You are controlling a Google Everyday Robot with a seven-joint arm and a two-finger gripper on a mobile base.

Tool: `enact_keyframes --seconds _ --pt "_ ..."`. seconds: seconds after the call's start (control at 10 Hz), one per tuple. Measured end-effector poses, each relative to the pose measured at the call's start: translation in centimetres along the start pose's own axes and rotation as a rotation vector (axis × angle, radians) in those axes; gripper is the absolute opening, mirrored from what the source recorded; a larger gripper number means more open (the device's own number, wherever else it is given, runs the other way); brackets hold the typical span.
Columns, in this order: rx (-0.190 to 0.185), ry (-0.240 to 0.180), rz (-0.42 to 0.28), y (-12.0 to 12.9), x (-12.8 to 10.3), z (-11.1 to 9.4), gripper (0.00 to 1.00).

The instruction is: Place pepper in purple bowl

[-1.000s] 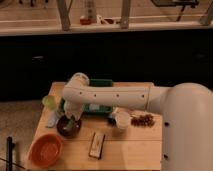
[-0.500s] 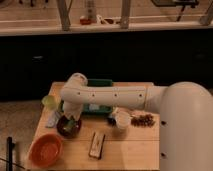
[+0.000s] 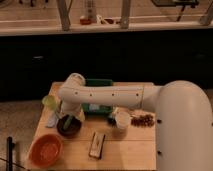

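The purple bowl (image 3: 69, 128) stands on the left part of the wooden table, dark and small. My gripper (image 3: 67, 116) hangs from the white arm (image 3: 105, 94) and reaches down right over the bowl. A slim light-green pepper (image 3: 66, 121) shows at the gripper's tip, inside the bowl's rim. I cannot see whether it rests in the bowl or is held.
An orange bowl (image 3: 46, 149) sits at the front left. A rounder yellow-green object (image 3: 49, 101) and a pale packet (image 3: 52, 120) lie left of the purple bowl. A green tray (image 3: 98, 107), a white cup (image 3: 121, 120), a brown snack (image 3: 143, 120) and a dark bar (image 3: 97, 145) are to the right.
The arm has shifted very slightly left. The gripper stays low over the purple bowl with the pepper at its tip.
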Motion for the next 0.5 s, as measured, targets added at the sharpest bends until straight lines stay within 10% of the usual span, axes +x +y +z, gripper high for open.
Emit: enact_keyframes --seconds 0.5 --pt "-0.005 0.001 0.001 -0.08 -0.19 0.08 0.80"
